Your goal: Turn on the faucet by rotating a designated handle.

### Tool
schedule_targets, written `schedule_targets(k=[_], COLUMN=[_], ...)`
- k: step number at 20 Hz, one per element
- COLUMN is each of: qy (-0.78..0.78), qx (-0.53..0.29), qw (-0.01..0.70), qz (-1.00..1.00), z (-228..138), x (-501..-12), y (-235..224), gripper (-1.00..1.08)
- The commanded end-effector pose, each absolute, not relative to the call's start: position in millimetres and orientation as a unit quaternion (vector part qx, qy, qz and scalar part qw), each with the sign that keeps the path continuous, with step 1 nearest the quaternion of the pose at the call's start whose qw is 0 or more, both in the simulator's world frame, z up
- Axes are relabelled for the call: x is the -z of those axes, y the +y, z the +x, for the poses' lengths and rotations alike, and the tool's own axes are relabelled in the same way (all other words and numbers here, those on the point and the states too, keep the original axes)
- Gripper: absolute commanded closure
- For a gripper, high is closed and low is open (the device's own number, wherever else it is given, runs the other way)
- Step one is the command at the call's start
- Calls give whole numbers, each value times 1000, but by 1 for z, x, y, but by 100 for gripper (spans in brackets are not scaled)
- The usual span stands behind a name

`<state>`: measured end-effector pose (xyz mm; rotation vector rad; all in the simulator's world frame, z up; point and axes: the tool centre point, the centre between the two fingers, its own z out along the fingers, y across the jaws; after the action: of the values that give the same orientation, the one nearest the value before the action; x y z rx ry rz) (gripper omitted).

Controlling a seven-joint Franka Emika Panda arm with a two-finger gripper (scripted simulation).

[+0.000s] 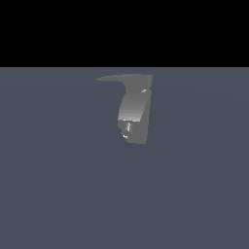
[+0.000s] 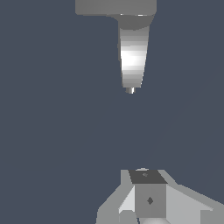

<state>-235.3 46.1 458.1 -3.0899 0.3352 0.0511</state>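
Gripper (image 2: 146, 192), seen only in the wrist view as pale grey blocks, sits well apart from the small grey curved-bodied faucet (image 1: 133, 114); whether it is released or clenched I cannot tell. Its thin flat grey handle (image 1: 124, 78) tops the faucet, untouched, probably awaiting approach.

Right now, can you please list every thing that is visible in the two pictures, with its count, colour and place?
faucet: one, grey metallic, curved body bending downward, standing on the floor in the middle of the exterior view.
handle: one, flat grey lever on top of the faucet, its pointed end toward the exterior view's left.
floor: one, plain dark blue-grey surface under the faucet.
pincer: one, grey and white; only part of it shows in the wrist view, apart from the faucet. Whether it is open or shut cannot be told. The arm is not visible in the exterior view.
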Motion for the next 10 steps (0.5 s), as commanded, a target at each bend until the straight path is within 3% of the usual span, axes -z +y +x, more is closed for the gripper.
schedule_targets(k=[1, 10], qy=[133, 227], qx=[-16, -15], qw=[17, 17], qz=[-991, -974], z=[-227, -191], x=[-452, -428], y=[56, 90], gripper=[108, 108])
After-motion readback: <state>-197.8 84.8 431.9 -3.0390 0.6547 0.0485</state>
